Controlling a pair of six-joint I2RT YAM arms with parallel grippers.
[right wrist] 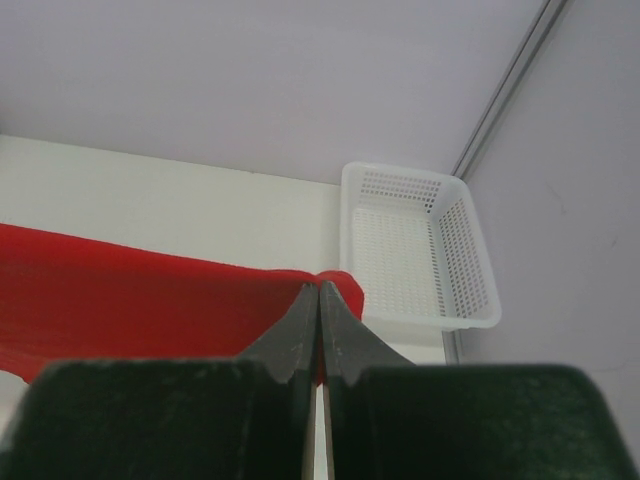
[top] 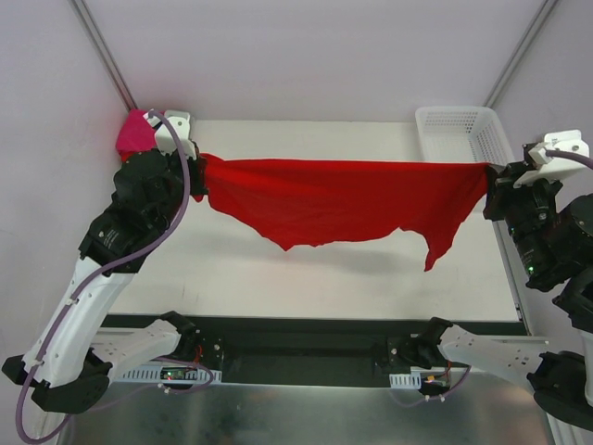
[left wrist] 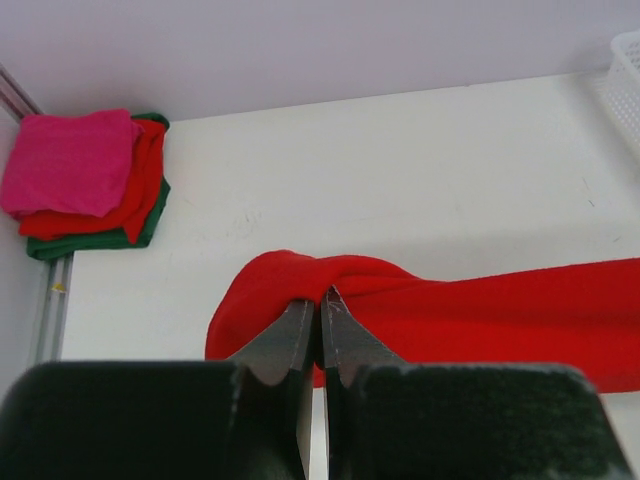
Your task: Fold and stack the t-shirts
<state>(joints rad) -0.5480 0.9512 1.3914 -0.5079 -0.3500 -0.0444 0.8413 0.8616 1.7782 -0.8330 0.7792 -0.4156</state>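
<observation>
— From above?
— The red t-shirt (top: 343, 199) hangs stretched over the white table (top: 371, 278), with the left gripper (top: 197, 171) and right gripper (top: 491, 171) each pinching an end. The basket (top: 460, 130) sits at the table's far right corner.
— Wrist views?
— Jaws clamped on red cloth. The folded stack (left wrist: 85, 180) is at the table's far left corner, pale walls (left wrist: 300, 50) behind.

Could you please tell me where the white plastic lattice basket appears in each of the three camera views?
Top external: the white plastic lattice basket sits at the upper right, in the far right corner.
Left wrist: only its edge shows, at the upper right border.
Right wrist: it sits right of centre, fully visible.
Shared landmark: the bright red cloth t-shirt, stretched across all three views, its right end close beside the basket.
</observation>
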